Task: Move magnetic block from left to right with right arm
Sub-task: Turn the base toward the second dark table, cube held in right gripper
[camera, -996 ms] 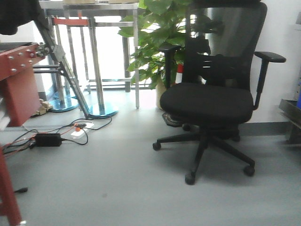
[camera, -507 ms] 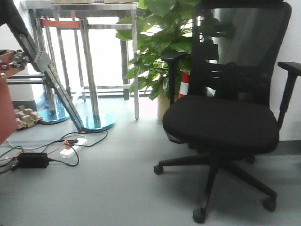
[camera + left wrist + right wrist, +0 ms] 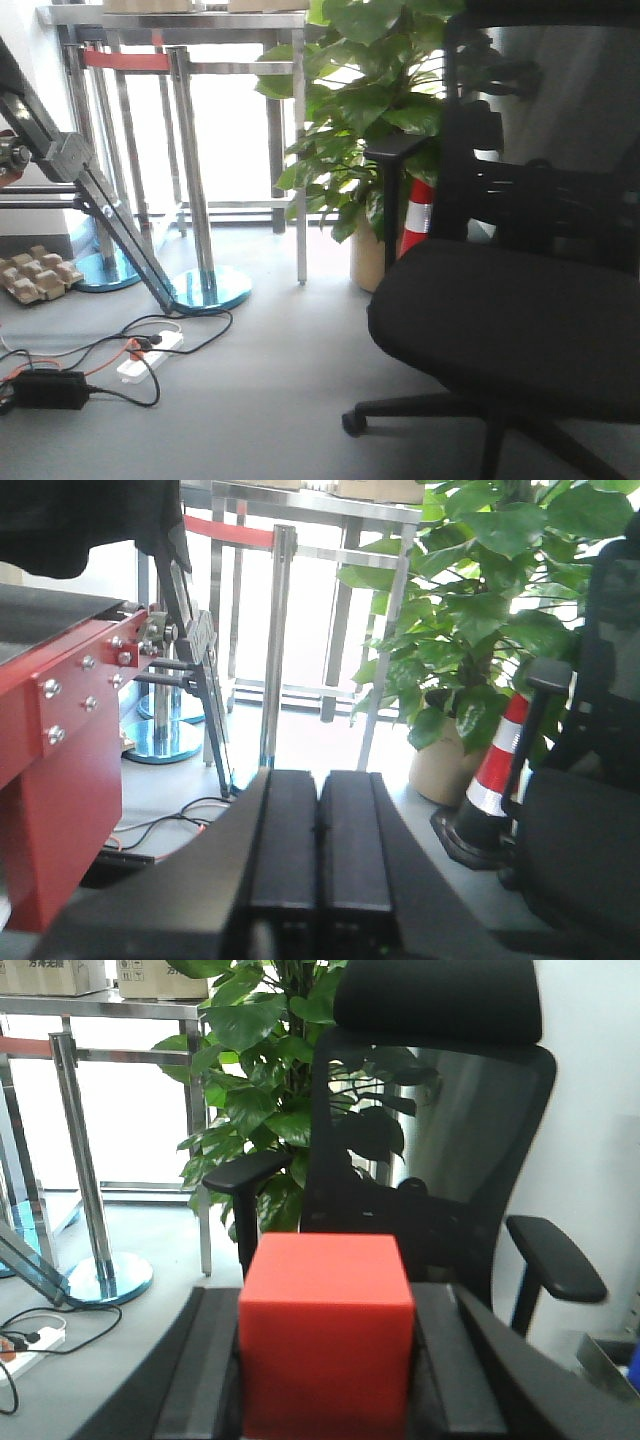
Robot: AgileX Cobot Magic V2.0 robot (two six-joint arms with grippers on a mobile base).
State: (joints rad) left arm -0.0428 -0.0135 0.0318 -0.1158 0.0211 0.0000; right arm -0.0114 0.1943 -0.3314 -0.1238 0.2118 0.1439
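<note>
In the right wrist view the magnetic block (image 3: 325, 1335), a plain red cube, sits between the two dark fingers of my right gripper (image 3: 327, 1360), which is shut on it and held up in the air facing a black office chair (image 3: 430, 1150). In the left wrist view my left gripper (image 3: 320, 860) is shut, its two black pads pressed together with nothing between them. Neither gripper nor the block shows in the front view.
A black office chair (image 3: 520, 320) fills the right of the front view, with a potted plant (image 3: 370, 120) and a striped cone (image 3: 417, 215) behind it. A red table frame (image 3: 60, 770) stands at the left. Metal stanchions (image 3: 195, 180), cables and a power strip (image 3: 140, 355) lie on the grey floor.
The front view has closed in on the chair and plant; the red table frame has left its left edge.
</note>
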